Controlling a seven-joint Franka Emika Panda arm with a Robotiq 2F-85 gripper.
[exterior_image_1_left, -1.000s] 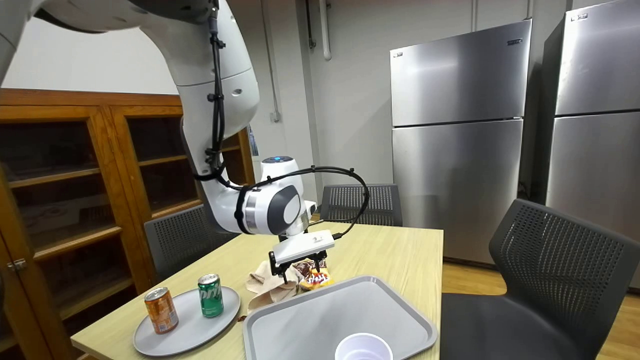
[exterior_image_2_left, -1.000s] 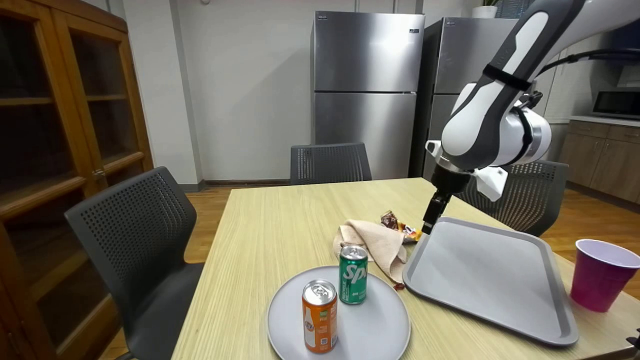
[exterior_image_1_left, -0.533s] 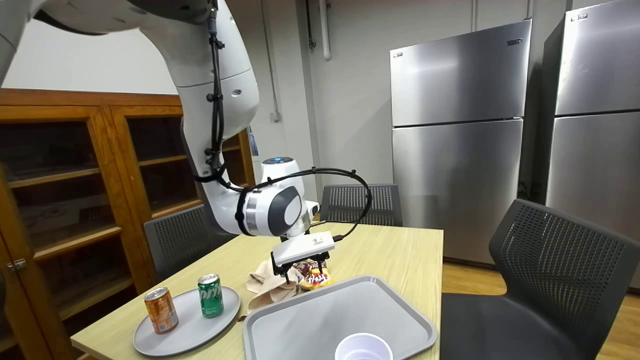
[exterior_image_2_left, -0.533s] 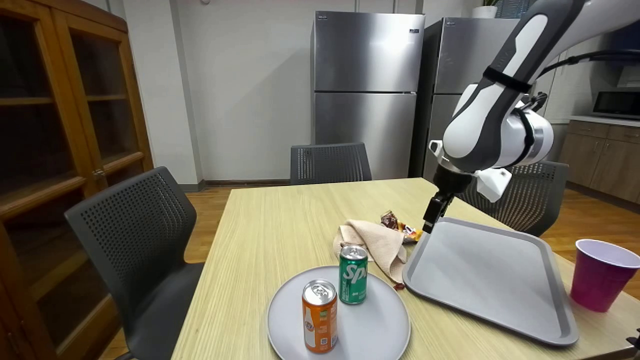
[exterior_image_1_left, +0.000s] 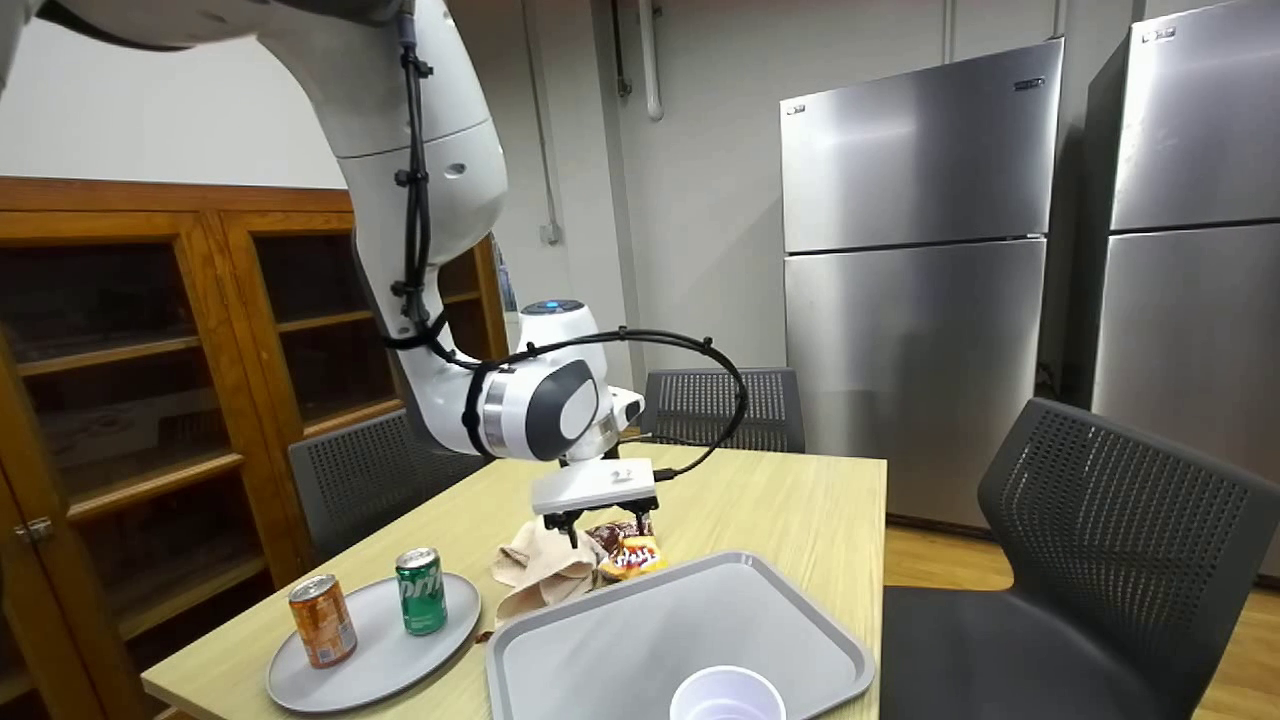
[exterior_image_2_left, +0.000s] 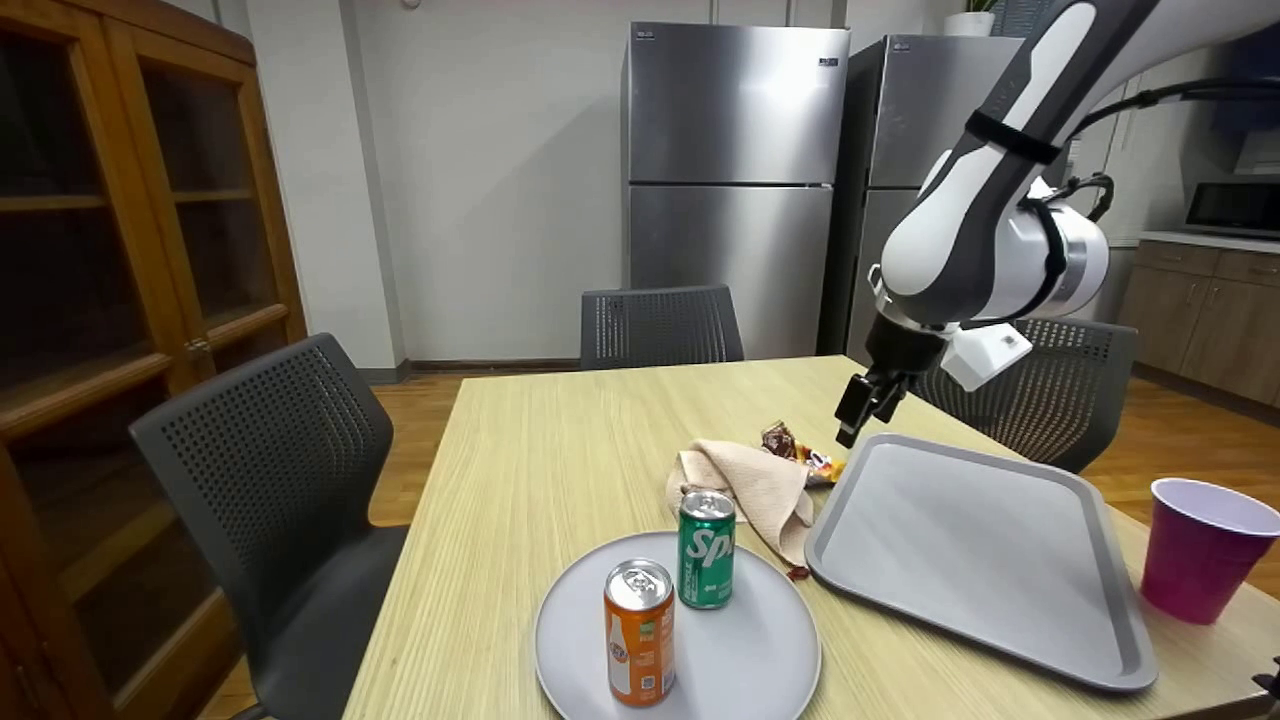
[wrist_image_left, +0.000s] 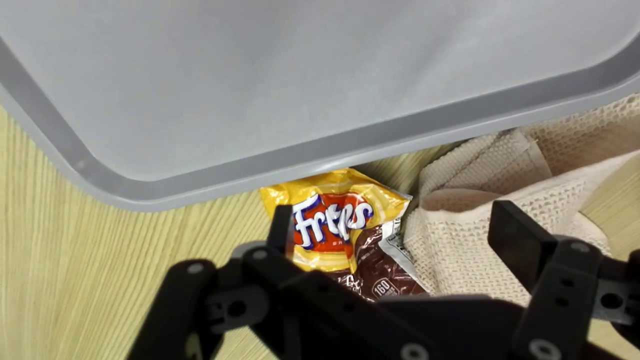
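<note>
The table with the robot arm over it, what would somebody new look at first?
Probably the big white robot arm, hanging over the table with its gripper open near the Fritos bag and the cloth. Next, likely the orange can and green can standing on the round gray plate.

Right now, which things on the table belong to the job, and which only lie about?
Probably in the job, being nearest the open end effector:
Fritos packet, below it
beige cloth, beside the packet

Apparently lying about:
grey tray, though close by
green can and orange can, on the round plate
purple cup
</note>
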